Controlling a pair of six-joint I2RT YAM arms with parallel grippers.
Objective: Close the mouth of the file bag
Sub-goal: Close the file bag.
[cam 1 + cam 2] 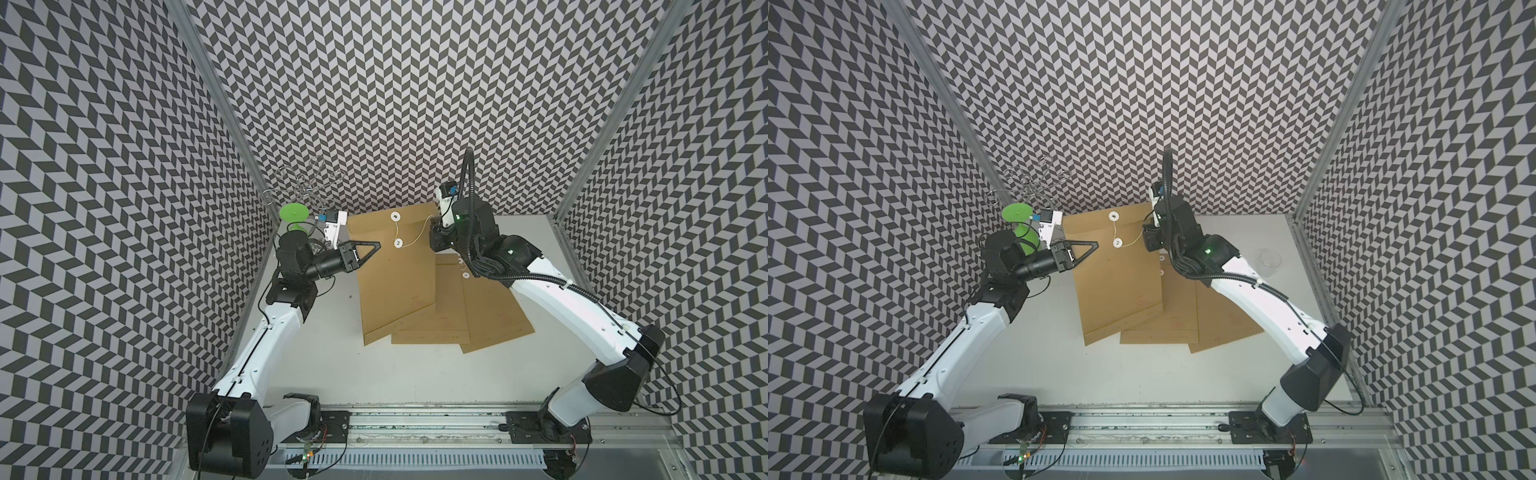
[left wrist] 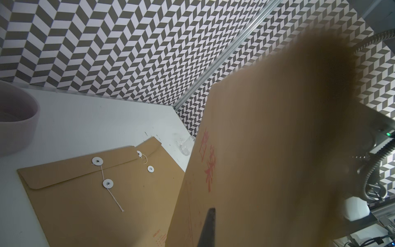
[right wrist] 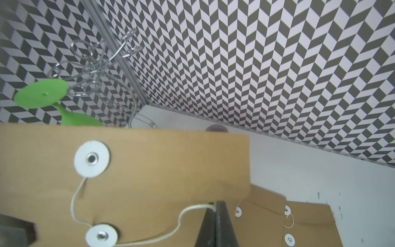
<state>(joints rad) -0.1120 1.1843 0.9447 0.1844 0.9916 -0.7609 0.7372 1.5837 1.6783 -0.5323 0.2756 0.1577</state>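
A brown file bag (image 1: pixel 395 291) (image 1: pixel 1121 291) is held tilted above the table, its flap folded down. My left gripper (image 1: pixel 376 244) (image 2: pixel 210 210) is shut on the bag's left edge; in the left wrist view one dark finger lies against the bag's underside (image 2: pixel 267 149). A white string (image 3: pixel 192 208) runs from the upper disc (image 3: pixel 92 159) round the lower disc (image 3: pixel 102 235) and out to my right gripper (image 3: pixel 215 205), which is shut on the string's end. In a top view that gripper (image 1: pixel 435 226) sits at the bag's upper right corner.
Two more file bags (image 1: pixel 490 316) (image 1: pixel 428 320) lie flat on the table under the raised one. A wire rack (image 1: pixel 305 187) with a green upturned goblet (image 1: pixel 294 212) stands at the back left. A clear beaker (image 1: pixel 1268 259) stands right. A pink bowl (image 2: pixel 15 119) sits behind.
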